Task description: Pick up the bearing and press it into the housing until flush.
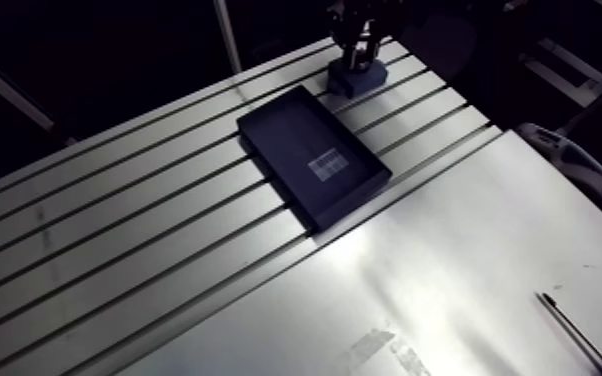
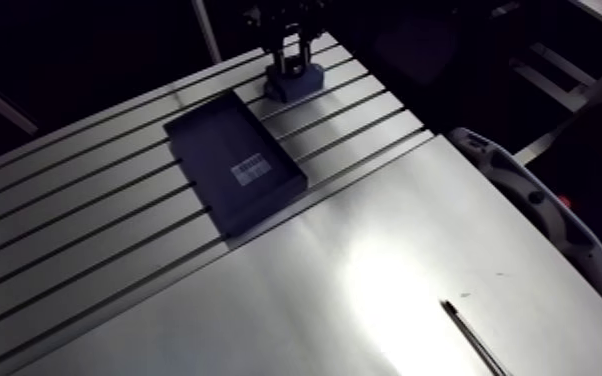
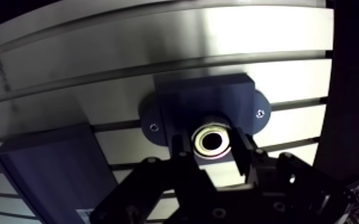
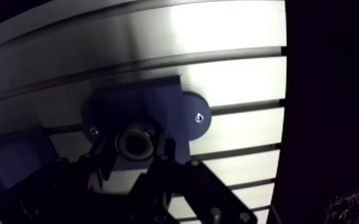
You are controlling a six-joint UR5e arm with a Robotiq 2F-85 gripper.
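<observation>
Slots run the length of the aluminium table (image 1: 115, 250) in the arm view. A flat dark tray (image 1: 300, 135) with a pale barcode label (image 1: 328, 163) lies across them near the middle. At the table's far end the gripper (image 1: 357, 62) comes down onto the blue housing (image 1: 355, 80), just beyond the tray's far corner. A thin dark rod (image 1: 575, 335) lies well apart on the plain sheet at the near side.

In the wrist view the housing is a dark blue block with a rounded ear on either side, each ear carrying a screw (image 3: 259, 112). The bearing (image 3: 212, 140), a pale metal ring, sits at the housing's bore. The two fingers (image 3: 241, 156) press against its sides, so the pincer is narrow and clamped on it. How deep the ring sits cannot be told. The tray's corner shows beside the gripper.
</observation>
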